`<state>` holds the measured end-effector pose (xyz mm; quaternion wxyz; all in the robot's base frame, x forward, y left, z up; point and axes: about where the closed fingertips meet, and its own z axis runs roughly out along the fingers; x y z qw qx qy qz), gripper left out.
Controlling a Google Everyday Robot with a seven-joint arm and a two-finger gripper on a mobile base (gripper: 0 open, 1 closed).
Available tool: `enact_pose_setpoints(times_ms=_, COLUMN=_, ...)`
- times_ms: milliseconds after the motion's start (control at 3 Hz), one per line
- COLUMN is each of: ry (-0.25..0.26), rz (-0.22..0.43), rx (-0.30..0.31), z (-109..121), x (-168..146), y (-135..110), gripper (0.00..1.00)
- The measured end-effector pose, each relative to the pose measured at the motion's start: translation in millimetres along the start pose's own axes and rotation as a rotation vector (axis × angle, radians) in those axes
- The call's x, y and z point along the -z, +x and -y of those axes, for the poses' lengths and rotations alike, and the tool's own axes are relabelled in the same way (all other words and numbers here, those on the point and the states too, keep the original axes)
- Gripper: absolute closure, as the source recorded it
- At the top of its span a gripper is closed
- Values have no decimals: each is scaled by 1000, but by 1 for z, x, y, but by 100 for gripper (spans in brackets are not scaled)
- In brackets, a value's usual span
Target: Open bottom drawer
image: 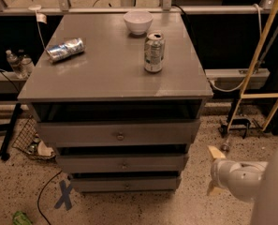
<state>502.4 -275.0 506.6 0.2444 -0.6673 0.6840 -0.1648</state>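
Observation:
The bottom drawer point(106, 184) is the lowest of three grey fronts on the cabinet, with a small round knob point(127, 186) at its centre. It sits set back under the middle drawer point(91, 163) and the top drawer point(82, 134). My gripper point(214, 171) hangs at the lower right, beside the cabinet's right front corner at about the height of the lower drawers. It is apart from the cabinet. Its tan fingertips point(216, 152) are spread and hold nothing.
On the cabinet top point(106, 74) stand an upright can point(154, 52), a white bowl point(138, 21) and a can lying on its side point(65, 49). A wire basket point(31, 139) and cables lie on the floor at left. A blue tape cross point(64, 194) marks the floor. Yellow poles point(260, 46) lean at right.

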Motion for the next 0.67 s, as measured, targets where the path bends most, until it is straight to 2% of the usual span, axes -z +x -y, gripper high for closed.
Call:
enact_pose_setpoints(times_ms=333, ry=70, rz=-36, rx=62, z=47, x=42, y=21, gripper=0)
enact_pose_setpoints(times_ms=667, ry=71, rz=-36, rx=64, z=48, x=43, y=21, gripper=0)
